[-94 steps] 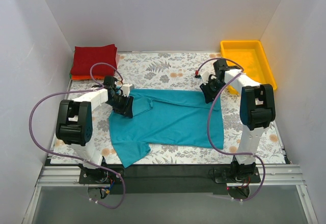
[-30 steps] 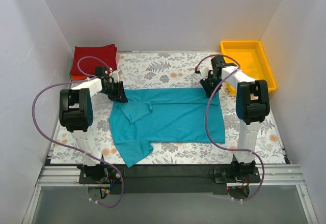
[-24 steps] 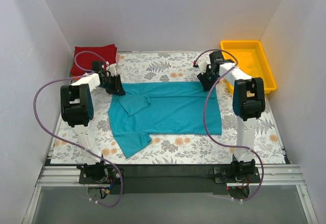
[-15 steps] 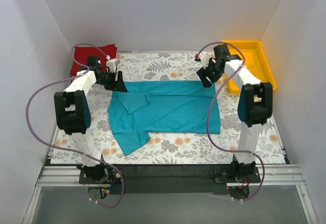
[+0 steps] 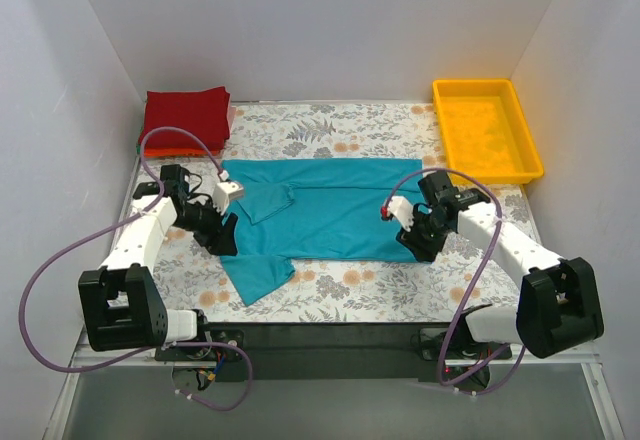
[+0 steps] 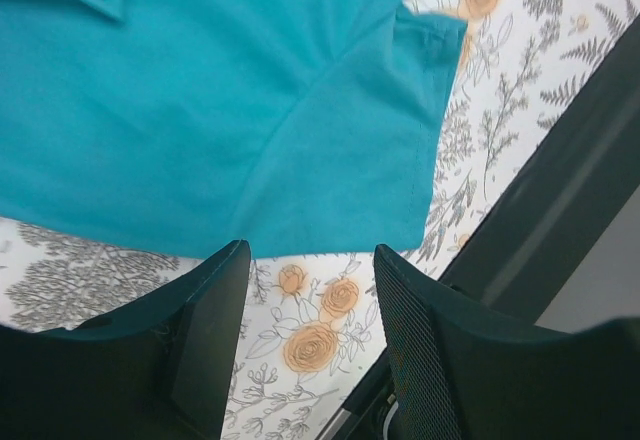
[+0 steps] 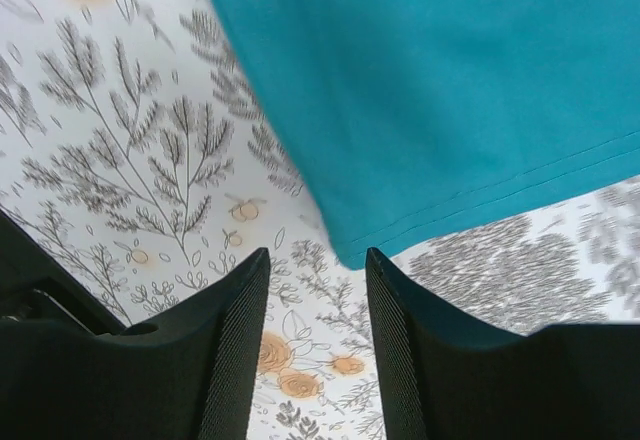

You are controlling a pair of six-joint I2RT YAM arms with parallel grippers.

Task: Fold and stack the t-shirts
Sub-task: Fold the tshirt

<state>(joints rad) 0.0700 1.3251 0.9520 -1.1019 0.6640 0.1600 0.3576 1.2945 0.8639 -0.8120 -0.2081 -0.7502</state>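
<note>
The teal-blue t-shirt (image 5: 330, 210) lies spread flat on the floral table covering, with one sleeve (image 5: 255, 278) sticking out at the near left. My left gripper (image 5: 222, 237) is open and empty at the shirt's near left edge; in the left wrist view (image 6: 310, 345) it hovers over bare covering just below the shirt (image 6: 230, 100). My right gripper (image 5: 412, 243) is open and empty at the shirt's near right corner (image 7: 345, 250), which shows in the right wrist view between the fingers (image 7: 235, 360). A dark red folded shirt (image 5: 186, 115) tops a stack at the far left, with an orange one (image 5: 152, 150) under it.
A yellow plastic tray (image 5: 520, 130) stands at the far right. White walls close in the left, back and right sides. A black rail (image 5: 330, 335) runs along the table's near edge and shows in the left wrist view (image 6: 560, 190).
Both grippers were at the shirt's far corners and drew it toward the back. They have since let go and moved to the shirt's near edge, left and right.
</note>
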